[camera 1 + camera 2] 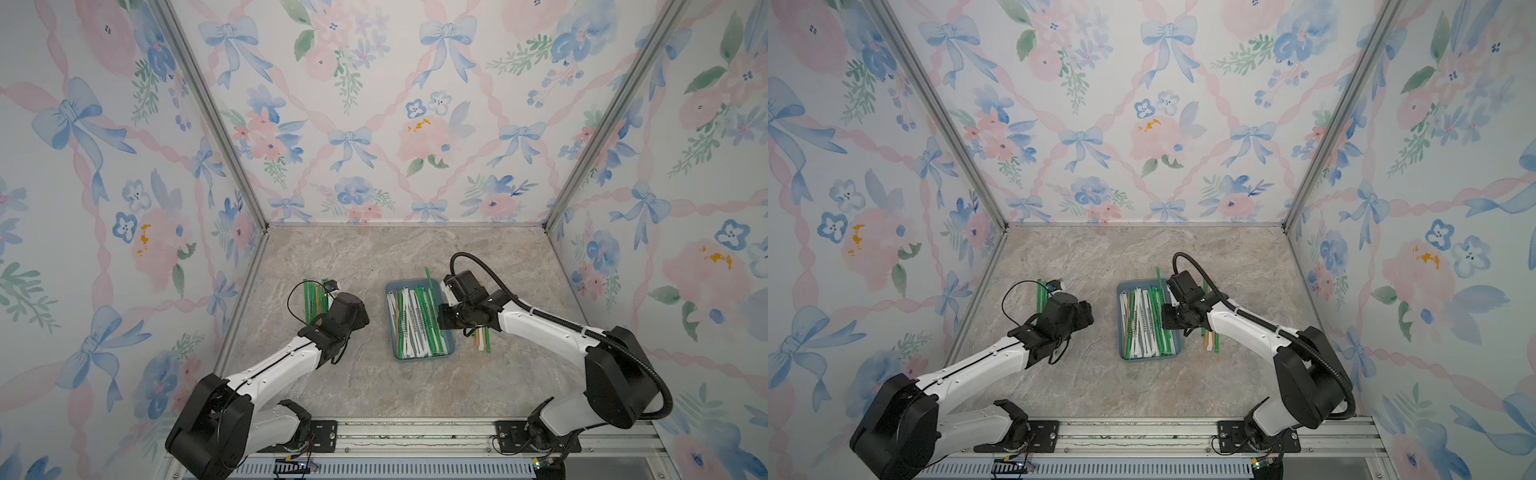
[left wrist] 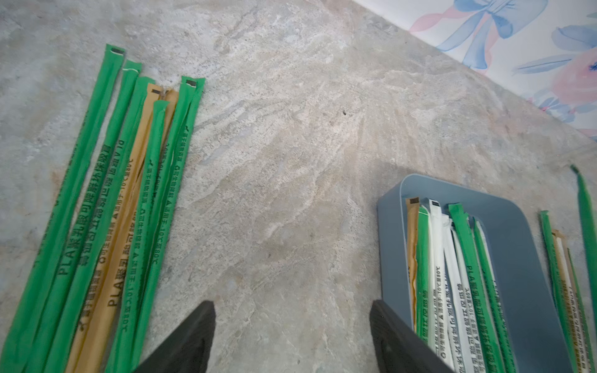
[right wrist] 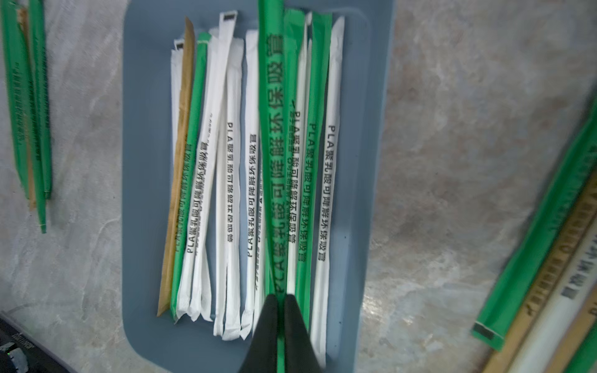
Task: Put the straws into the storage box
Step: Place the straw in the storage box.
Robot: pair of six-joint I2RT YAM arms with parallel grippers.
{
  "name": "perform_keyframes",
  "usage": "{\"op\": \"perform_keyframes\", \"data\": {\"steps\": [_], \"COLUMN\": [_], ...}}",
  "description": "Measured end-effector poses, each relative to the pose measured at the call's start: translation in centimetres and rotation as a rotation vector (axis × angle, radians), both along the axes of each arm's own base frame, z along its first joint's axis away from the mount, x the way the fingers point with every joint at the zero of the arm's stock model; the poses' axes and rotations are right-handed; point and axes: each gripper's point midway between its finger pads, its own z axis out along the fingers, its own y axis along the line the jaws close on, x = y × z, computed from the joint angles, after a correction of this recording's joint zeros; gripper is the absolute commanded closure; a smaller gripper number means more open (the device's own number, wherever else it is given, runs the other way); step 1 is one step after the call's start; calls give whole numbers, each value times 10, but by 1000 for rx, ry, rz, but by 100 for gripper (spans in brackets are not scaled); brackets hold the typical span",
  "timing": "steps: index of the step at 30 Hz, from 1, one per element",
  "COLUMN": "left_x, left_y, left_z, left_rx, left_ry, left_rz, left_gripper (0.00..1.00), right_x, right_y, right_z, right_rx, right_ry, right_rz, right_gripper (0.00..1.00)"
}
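The storage box (image 1: 421,358), a shallow blue-grey tray, lies mid-table and holds several green, white and tan straws (image 1: 415,324). In the right wrist view my right gripper (image 3: 280,295) is shut on one green straw (image 3: 271,129), which hangs lengthwise over the box (image 3: 145,161). Its far tip (image 1: 427,276) pokes past the box's back rim. In the left wrist view my left gripper (image 2: 290,305) stands open over bare table. It is between a pile of green and tan straws (image 2: 122,200) and the box (image 2: 517,258). That pile (image 1: 316,299) lies left of the box.
A few more loose straws (image 1: 482,338) lie on the table just right of the box, partly under the right arm. Flowered walls close in the table on three sides, with metal posts (image 1: 266,226) at the back corners. A metal rail (image 1: 415,432) runs along the front edge.
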Motion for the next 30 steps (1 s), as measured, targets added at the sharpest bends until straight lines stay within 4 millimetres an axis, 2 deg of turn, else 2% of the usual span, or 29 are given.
{"op": "perform_keyframes", "data": {"steps": [3, 11, 14, 17, 22, 30], "left_x": [1, 5, 5, 6, 7, 6], "left_y": [5, 22, 28, 32, 38, 48], "left_z": [-3, -8, -9, -11, -18, -31], "left_rx": [2, 17, 20, 22, 38, 63], "left_ry": [11, 22, 27, 32, 53, 100], "left_rz": [13, 51, 65, 78, 86, 103], "left_gripper": [22, 22, 22, 23, 30, 35], "right_x": [-3, -13, -15, -16, -15, -7], "right_y": [-1, -20, -21, -21, -22, -19], "right_z": [-12, -41, -42, -41, -39, -29], "right_rx": [-31, -174, -191, -197, -206, -200], "right_ry": [28, 97, 100, 101, 98, 67], "right_rz": [-4, -24, -19, -16, -23, -34], "right_gripper": [91, 91, 88, 80, 70, 68]}}
